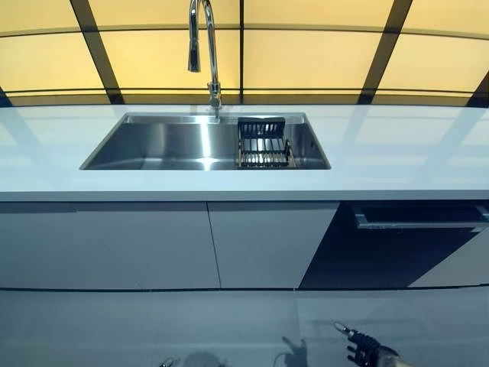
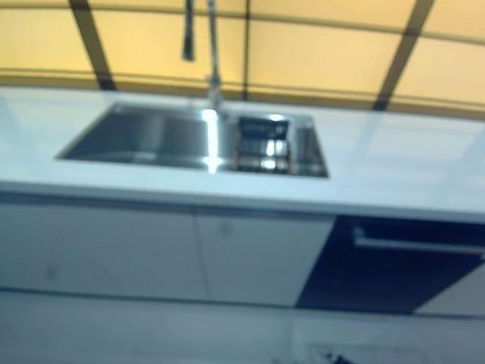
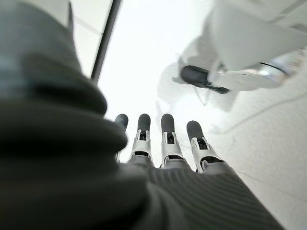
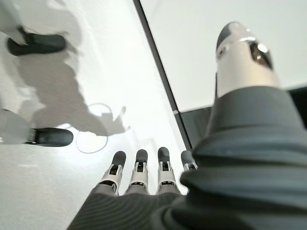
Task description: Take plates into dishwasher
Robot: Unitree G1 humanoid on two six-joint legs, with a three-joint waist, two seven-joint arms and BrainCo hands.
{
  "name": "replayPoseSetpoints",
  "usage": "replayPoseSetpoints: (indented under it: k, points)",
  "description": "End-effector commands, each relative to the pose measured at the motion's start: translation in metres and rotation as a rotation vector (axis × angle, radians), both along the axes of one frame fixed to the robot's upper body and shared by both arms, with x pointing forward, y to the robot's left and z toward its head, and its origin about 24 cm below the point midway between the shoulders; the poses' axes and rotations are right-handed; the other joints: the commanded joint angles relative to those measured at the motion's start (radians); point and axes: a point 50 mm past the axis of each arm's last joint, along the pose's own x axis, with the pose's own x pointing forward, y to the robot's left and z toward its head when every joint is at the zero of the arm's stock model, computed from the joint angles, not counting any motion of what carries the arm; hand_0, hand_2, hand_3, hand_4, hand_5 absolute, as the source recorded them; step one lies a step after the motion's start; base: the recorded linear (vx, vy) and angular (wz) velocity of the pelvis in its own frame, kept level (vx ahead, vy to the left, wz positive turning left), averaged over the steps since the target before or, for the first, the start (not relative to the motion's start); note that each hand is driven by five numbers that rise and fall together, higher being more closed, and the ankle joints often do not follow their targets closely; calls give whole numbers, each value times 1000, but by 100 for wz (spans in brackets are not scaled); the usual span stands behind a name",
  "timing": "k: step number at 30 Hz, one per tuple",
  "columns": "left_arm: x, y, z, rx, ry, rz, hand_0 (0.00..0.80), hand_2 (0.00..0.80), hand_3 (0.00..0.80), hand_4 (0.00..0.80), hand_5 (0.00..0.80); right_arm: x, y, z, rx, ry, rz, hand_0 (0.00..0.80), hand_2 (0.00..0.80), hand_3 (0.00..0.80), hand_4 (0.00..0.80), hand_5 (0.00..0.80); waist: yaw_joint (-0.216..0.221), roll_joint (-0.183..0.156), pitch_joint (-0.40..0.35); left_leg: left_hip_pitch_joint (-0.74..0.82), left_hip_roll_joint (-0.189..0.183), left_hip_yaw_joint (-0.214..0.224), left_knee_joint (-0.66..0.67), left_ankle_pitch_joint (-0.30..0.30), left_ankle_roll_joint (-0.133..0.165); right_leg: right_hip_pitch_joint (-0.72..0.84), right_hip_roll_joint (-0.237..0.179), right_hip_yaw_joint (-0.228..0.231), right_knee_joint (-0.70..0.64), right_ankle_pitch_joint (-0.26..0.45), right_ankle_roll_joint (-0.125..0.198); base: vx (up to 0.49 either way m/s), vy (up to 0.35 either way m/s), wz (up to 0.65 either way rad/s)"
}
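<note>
i see no plates; maybe some stand in the rack (image 1: 262, 143) inside the sink (image 1: 168, 145); both robot hands, left (image 3: 165, 139) and right (image 4: 139, 172), hang low, fingers straight, empty; i'd raise them over the table (image 1: 397, 149); the dishwasher (image 1: 412, 241), right of the sink, looks closed; the faucet (image 1: 206, 53) overhangs the sink.

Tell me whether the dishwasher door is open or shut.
Shut. The dark dishwasher door stands flush with the white cabinet fronts under the counter, its handle bar untouched.
</note>
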Motion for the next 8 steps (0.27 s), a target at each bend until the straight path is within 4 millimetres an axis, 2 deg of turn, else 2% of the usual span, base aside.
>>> replayPoseSetpoints:
  k: [1, 5, 8]
  points:
    - [18, -13, -2, 18, 35, -137, 0, 0, 0, 0, 0, 17, 10, 3, -38, -44, 110, 0, 0, 0, 0, 0, 4, 9, 18, 34, -28, 25, 2, -96, 72, 14, 41, 1, 3, -47, -55, 42, 39, 0]
    - [21, -22, -3, 45, 78, -314, 0, 0, 0, 0, 0, 11, 21, -1, -48, -13, 195, 0, 0, 0, 0, 0, -2, 8, 11, 45, -29, 21, 2, -102, 75, 24, 42, 5, 6, -52, -52, 30, 41, 1]
    - [25, -31, -4, 20, 72, -348, 0, 0, 0, 0, 0, 9, 28, -3, -39, 2, 242, 0, 0, 0, 0, 0, -3, 8, 6, 48, -30, 18, 2, -106, 77, 27, 42, 8, 5, -54, -49, 9, 25, 1]
